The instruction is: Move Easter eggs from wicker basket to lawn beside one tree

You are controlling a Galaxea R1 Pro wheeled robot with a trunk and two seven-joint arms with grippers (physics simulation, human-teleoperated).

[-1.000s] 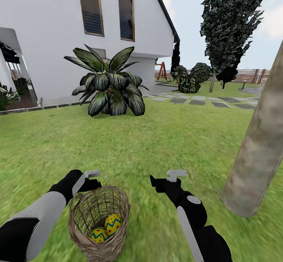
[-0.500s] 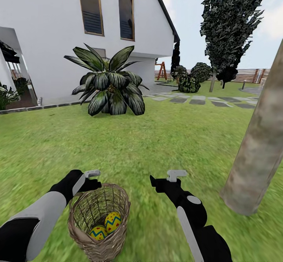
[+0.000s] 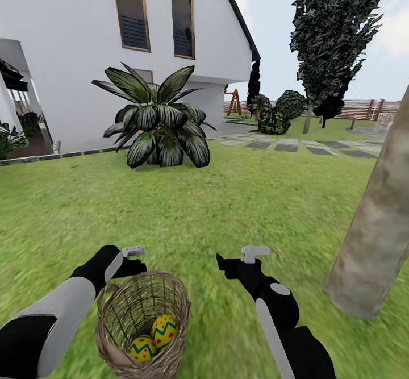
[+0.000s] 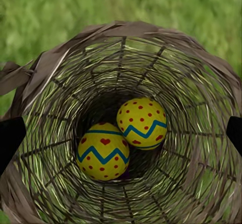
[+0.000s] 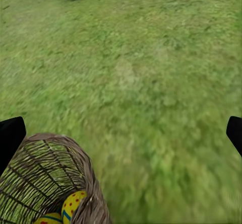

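Note:
The wicker basket stands on the lawn just in front of me, with two yellow Easter eggs lying at its bottom. My left gripper hovers by the basket's far left rim, open. The left wrist view looks straight down into the basket, with the eggs side by side and the left gripper spread wide above them. My right gripper is open over bare grass to the right of the basket. A tree trunk rises at the right.
A short palm grows ahead beside the white house. Stone paving slabs, shrubs, a dark conifer and a wooden fence lie further back. Open grass stretches between the basket and the tree.
The whole view has shifted a little: basket and tree trunk sit slightly lower, the trunk further right, so the camera moved forward. Both arms keep their pose.

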